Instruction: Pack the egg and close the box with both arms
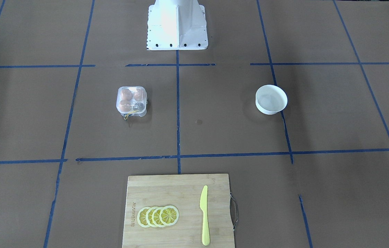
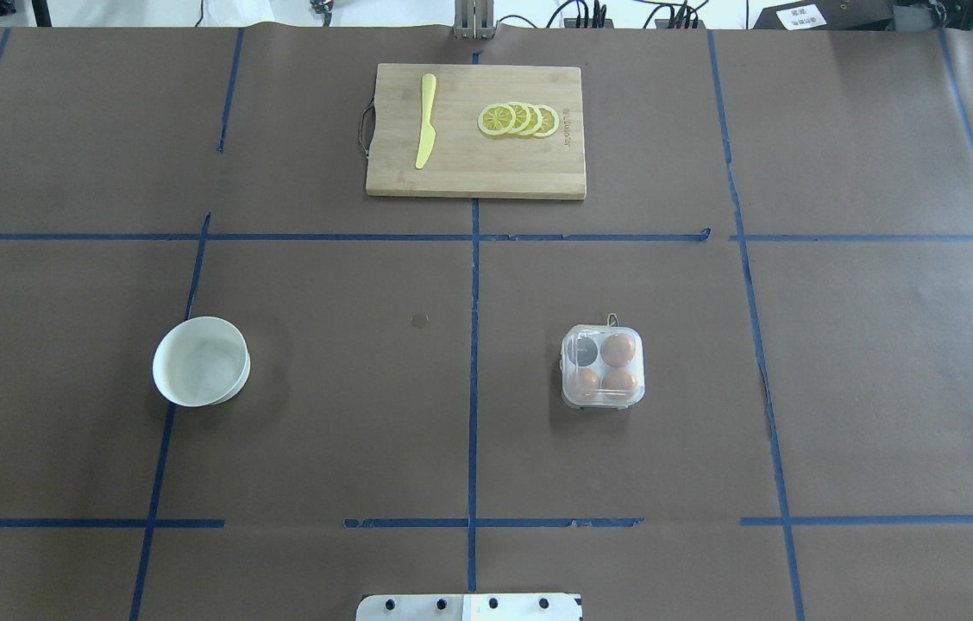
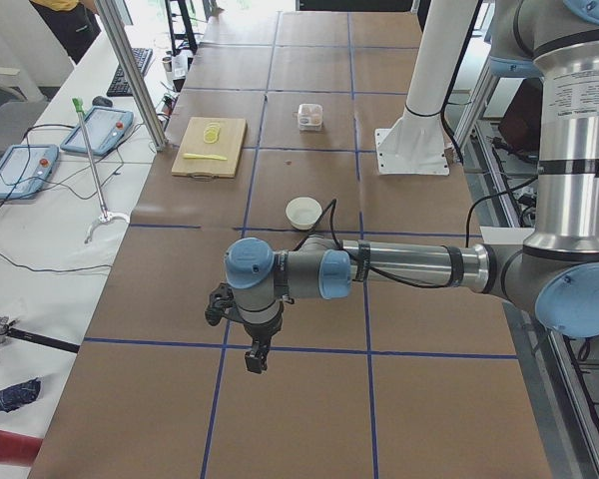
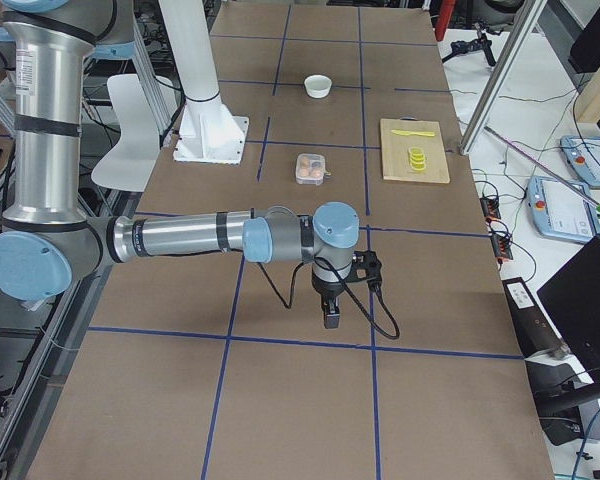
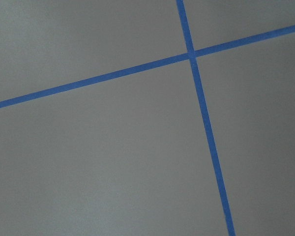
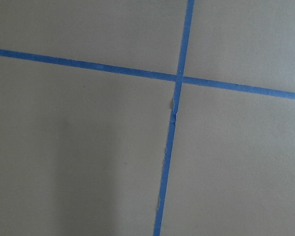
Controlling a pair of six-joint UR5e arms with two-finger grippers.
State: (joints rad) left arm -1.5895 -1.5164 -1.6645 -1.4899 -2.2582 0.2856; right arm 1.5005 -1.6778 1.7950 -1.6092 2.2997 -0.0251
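The clear four-cell box stands on the table on my right side, also in the front view. Its lid looks down. Three orange-brown eggs lie inside, one of them in the far right cell. The far left cell is empty. A yellow string hangs at its far side. My left gripper hangs over bare table far out to the left. My right gripper hangs far out to the right. Both show only in the side views, so I cannot tell if they are open or shut. The wrist views show only paper and blue tape.
An empty white bowl stands on my left side. A wooden cutting board lies at the far edge with lemon slices and a yellow knife. The white robot base is at the near edge.
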